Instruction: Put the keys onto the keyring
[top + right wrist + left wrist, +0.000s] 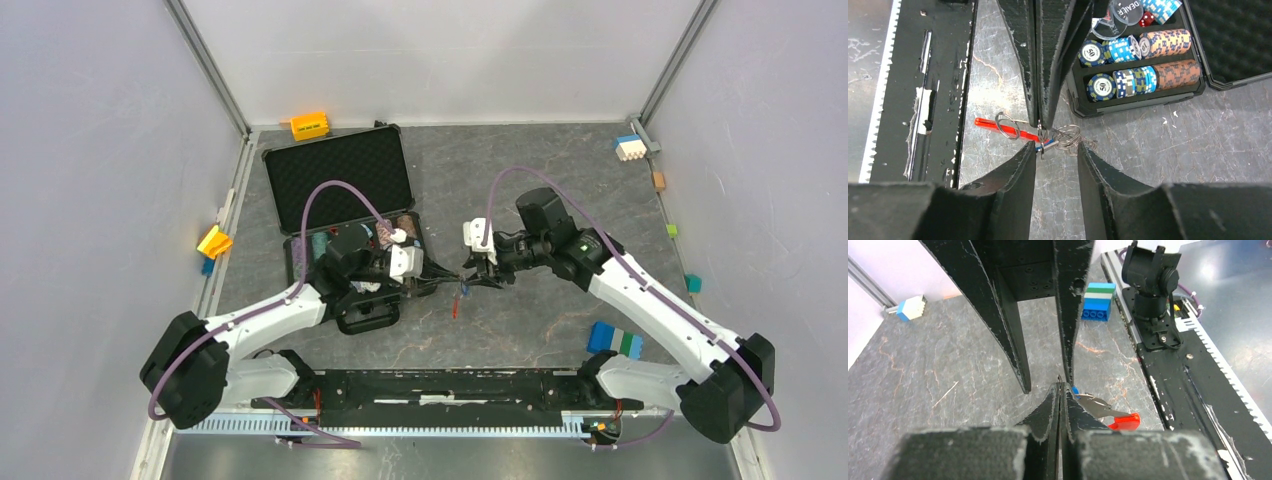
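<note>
The keyring [1068,137], a cluster of silvery wire rings with a red strip [990,123], hangs well above the table between the two arms. A small blue-headed key [1044,146] sits among the rings. In the left wrist view the blue head [1075,390], a silvery blade [1098,406] and the red strip [1126,421] show beside my fingers. My left gripper [1060,386] is shut, with a thin ring pinched at its tips. My right gripper [1056,148] is open and faces it, its fingertips on either side of the ring cluster. In the top view the left gripper [448,283] and right gripper [482,278] nearly meet.
An open black case [340,180] with rows of poker chips [1138,65] lies behind the left arm. A blue, green and white block [615,340] sits near the right arm's base. Small blocks line the walls: orange [310,125], yellow [214,241], white-blue [629,147].
</note>
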